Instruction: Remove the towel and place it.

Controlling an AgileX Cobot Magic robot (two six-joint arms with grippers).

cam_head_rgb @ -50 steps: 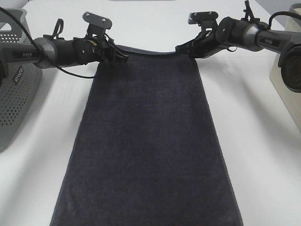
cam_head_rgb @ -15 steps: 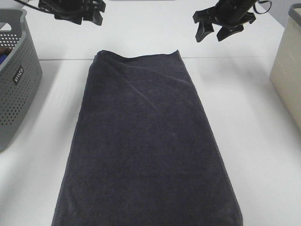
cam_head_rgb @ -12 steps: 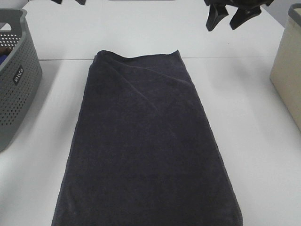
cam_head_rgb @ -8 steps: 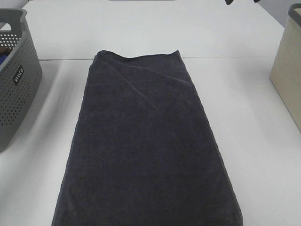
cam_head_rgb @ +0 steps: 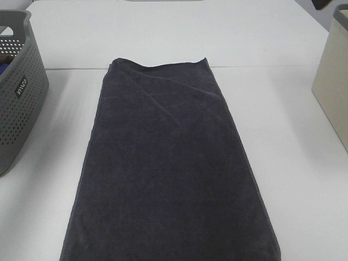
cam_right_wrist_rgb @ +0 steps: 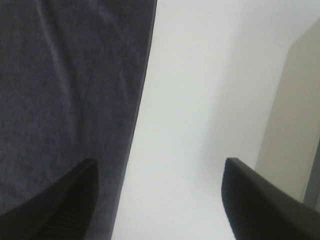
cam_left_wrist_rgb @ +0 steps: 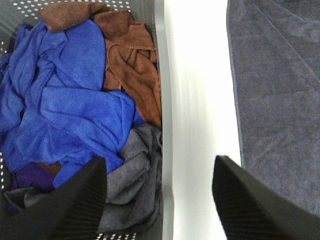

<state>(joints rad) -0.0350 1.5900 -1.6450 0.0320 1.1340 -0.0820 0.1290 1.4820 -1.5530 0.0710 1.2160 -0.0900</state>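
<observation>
Above the basket [cam_left_wrist_rgb: 165, 100], left hand [cam_left_wrist_rgb: 160, 195] wide open, empty.

I see a white surface [cam_head_rgb: 283, 163] carrying: towel [cam_head_rgb: 168, 168] flat at centre; grey basket [cam_head_rgb: 19, 103] at 9 o'clock; beige bin [cam_head_rgb: 333, 81] at 3 o'clock.

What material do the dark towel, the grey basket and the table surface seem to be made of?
Towel: looks like terry cloth, matte with fuzzy nap, dark charcoal, stitched hem along its edge.
Basket: probably molded plastic, grey, with regular punched holes and a smooth rim.
Table: smooth white surface, possibly laminate; cannot tell for sure.
</observation>
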